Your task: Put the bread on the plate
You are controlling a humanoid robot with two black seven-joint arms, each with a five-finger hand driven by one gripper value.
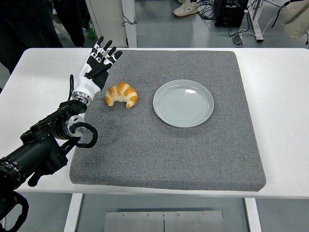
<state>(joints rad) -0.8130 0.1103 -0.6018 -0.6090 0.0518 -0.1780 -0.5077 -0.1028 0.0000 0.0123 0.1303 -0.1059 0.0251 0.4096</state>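
We see the left hand (94,72) just left of the bread (121,94), fingers spread apart, holding nothing. The bread lies on the grey mat (164,145), left of the plate (183,103).

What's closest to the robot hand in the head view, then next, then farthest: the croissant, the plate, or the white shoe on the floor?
From the left robot hand:
1. Croissant, just to its right on the grey mat.
2. Plate, farther right, mid-mat.
3. White shoe, on the floor beyond the table's far edge, at the picture's top.
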